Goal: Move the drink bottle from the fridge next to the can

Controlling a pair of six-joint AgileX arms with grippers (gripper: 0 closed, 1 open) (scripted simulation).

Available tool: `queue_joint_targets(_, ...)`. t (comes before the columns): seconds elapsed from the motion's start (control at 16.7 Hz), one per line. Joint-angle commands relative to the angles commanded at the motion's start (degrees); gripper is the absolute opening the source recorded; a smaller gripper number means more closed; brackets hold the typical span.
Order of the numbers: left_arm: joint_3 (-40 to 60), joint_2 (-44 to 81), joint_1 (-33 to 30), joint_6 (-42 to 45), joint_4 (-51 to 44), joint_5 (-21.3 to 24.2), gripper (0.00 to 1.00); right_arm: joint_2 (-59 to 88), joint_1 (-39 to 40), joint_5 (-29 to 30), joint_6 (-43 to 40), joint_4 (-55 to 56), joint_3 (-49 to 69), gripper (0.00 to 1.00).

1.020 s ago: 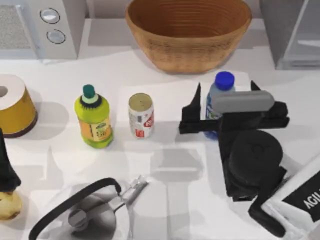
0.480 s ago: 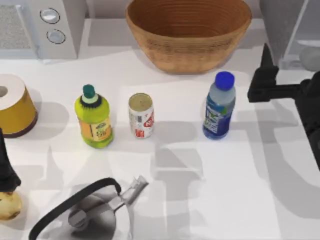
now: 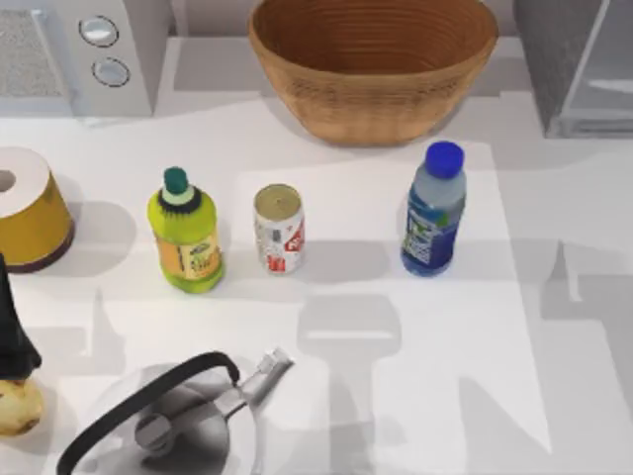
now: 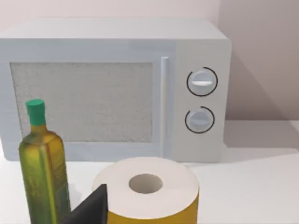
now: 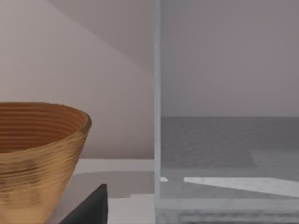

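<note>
Drink bottle [image 3: 433, 210] stands upright on the table, centre-right of the top view, outside the fridge [image 3: 579, 64] at upper right, to the right of the can [image 3: 279, 229]. Placement step judged finished; no regrasp required. Pincer state: cannot tell

A simulated kitchen counter: microwave [image 3: 84, 54], fridge [image 3: 579, 64], kettle [image 3: 173, 426], wicker basket [image 3: 373, 64].
</note>
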Motion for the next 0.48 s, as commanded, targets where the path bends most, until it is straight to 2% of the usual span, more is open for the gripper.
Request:
queue_joint_targets(0.24, 0.0, 0.0, 0.0, 0.0, 0.0, 0.0, 1.0, -18.4, -7.8, -7.2, -0.4, -12.3, -6.2, 1.0)
queue_joint_targets(0.48, 0.0, 0.0, 0.0, 0.0, 0.0, 0.0, 1.0, -28.2, -12.3, -11.5, -0.8, -19.2, -9.9, 1.0)
